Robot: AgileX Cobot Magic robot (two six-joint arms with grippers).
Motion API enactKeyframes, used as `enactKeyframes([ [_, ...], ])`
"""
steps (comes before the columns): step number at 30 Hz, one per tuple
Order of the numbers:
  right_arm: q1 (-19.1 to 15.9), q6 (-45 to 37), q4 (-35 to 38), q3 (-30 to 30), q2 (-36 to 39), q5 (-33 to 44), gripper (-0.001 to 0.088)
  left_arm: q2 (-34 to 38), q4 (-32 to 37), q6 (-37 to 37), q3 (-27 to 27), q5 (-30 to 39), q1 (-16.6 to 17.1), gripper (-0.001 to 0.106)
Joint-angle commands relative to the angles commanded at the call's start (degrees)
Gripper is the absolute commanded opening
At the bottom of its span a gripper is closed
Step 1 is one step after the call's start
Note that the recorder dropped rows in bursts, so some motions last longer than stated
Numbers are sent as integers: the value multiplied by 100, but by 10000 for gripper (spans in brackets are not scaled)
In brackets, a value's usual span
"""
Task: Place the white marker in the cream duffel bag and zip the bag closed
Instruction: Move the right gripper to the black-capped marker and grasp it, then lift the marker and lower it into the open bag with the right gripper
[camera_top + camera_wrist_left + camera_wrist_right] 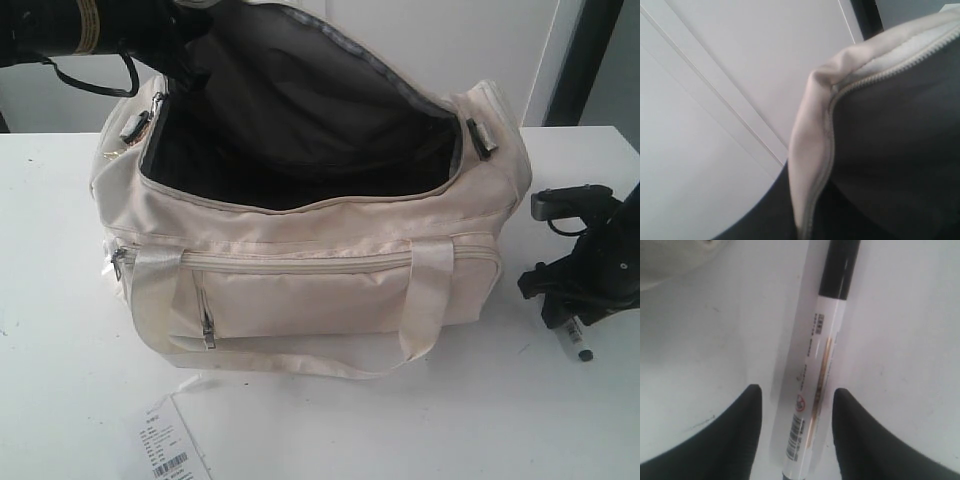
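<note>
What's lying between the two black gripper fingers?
The slim white marker with a black cap, lying on the white table, in the right wrist view.

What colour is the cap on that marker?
Black; the white marker shows best in the right wrist view.

We saw bright, even light wash the white worktop (60,350) almost to glare, with only a soft shadow under the bag (300,295). Its dark lining (300,110) swallowed all detail. In the left wrist view the bag sat close and out of focus. In the right wrist view the marker (815,370) was slightly blurred, its print barely legible, with a faint shadow beside it.
</note>
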Motion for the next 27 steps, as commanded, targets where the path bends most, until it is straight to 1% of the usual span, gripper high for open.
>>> enactKeyframes([
  [9, 0, 0, 0, 0, 24, -101, 417, 0, 0, 0, 0, 0, 0, 0],
  [14, 0, -38, -27, 0, 33, -214, 377, 0, 0, 0, 0, 0, 0, 0],
  [18, 0, -50, -51, 0, 46, -282, 378, 0, 0, 0, 0, 0, 0, 0],
  [27, 0, -50, -78, 0, 381, -394, 378, 0, 0, 0, 0, -13, 0, 0],
])
